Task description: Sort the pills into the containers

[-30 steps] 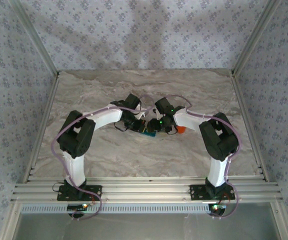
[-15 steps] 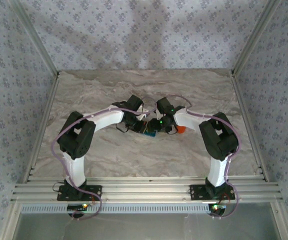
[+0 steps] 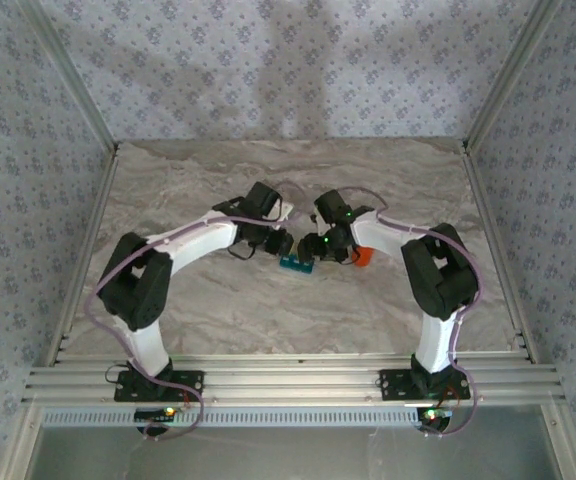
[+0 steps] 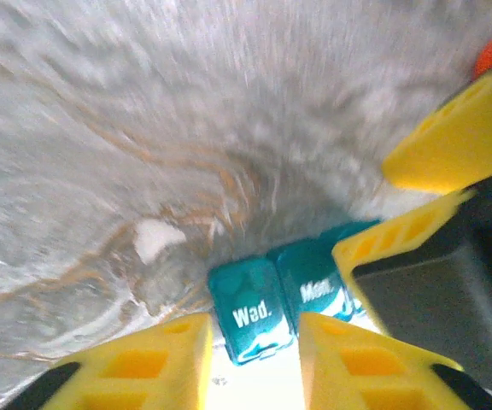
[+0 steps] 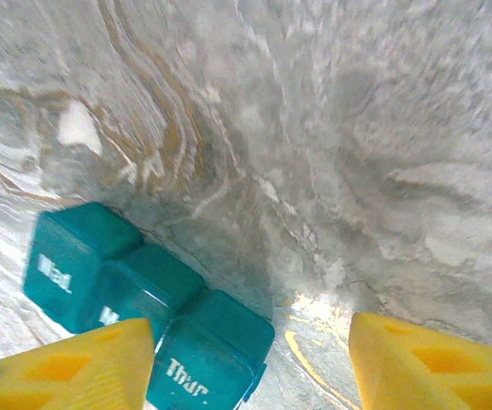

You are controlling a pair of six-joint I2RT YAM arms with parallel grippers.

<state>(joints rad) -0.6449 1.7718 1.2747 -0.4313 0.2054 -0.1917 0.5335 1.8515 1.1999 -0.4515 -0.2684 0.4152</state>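
A small teal pill box lies near the middle of the marbled surface, between the two arms where they meet. It is a row of three compartments joined side by side. All three lids are down, so what is inside cannot be seen.

In the left wrist view, the end compartment marked "Wed." shows between the yellow fingers of the left gripper. The jaws are parted, above that end and clear of it. The label on the next lid seems to read "Mon.".

In the right wrist view, the right gripper is spread wide over the other end of the box. The compartment marked "Thur" is just beside one of its fingers. The other finger stands well apart over bare surface, and nothing is held.

An orange bottle stands just right of the box, beside the right gripper. A pale patch shows on the surface beyond the "Wed." end.
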